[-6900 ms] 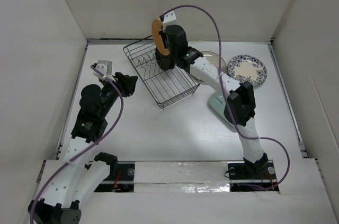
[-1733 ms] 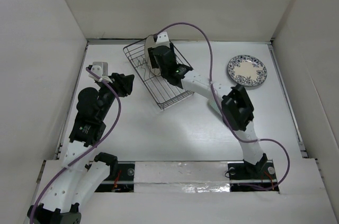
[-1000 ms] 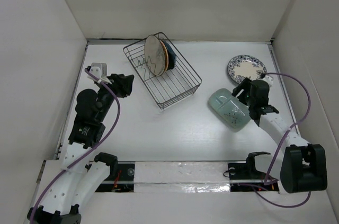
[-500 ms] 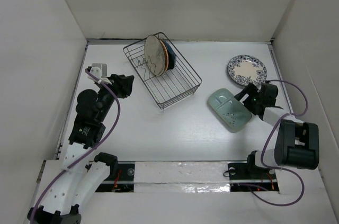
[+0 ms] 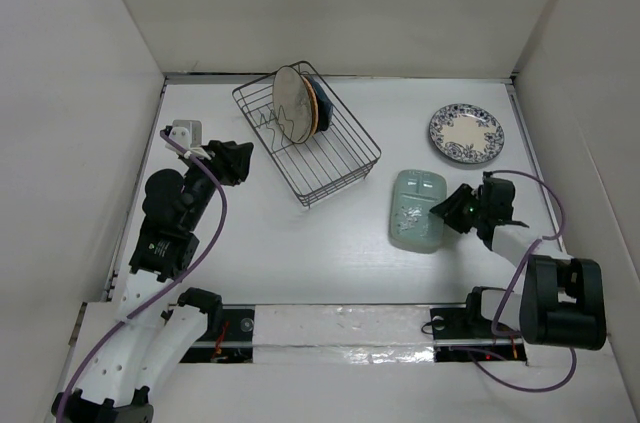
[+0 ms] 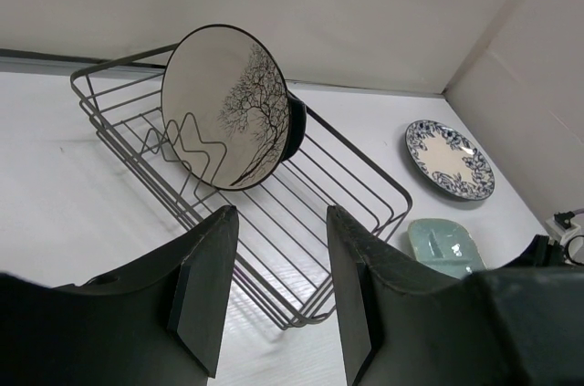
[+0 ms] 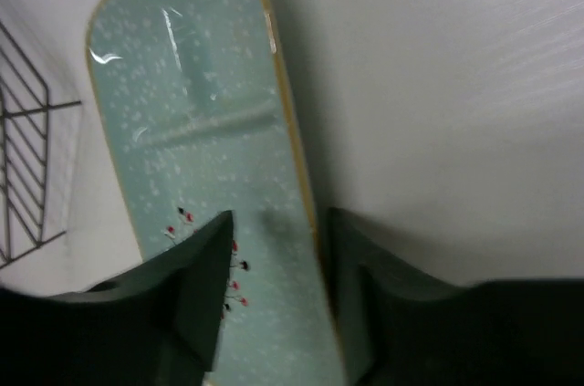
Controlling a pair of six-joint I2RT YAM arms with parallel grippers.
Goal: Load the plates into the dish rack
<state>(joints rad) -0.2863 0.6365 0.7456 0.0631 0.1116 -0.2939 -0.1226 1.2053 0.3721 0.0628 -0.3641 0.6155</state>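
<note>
We see the white table (image 5: 300, 253) whole only from the top view; both wrist views cut it off. On its far left part sits the dish rack (image 5: 330, 171), whose near corner the left wrist view (image 6: 301, 222) shows between the fingers.

Three plates stand on edge in the rack. The beige plate (image 5: 289, 106) fronts them, and the left wrist view (image 6: 228, 103) alone shows its tree drawing. The orange plate (image 5: 314, 109) is a thin edge from above, and in the left wrist view we cannot make it out. The dark blue plate (image 5: 323, 103) peeks out behind both.

The floral plate (image 5: 466, 134) lies flat at the far right, well apart from the rack. The green plate (image 5: 416, 210) lies nearer.

The right gripper (image 5: 447, 211) is at the green plate's right edge. Its wrist view (image 7: 274, 313) shows the jaws spread, the rim running between them. The left gripper (image 5: 235, 158) hangs left of the rack, jaws parted and holding nothing (image 6: 283, 295).
</note>
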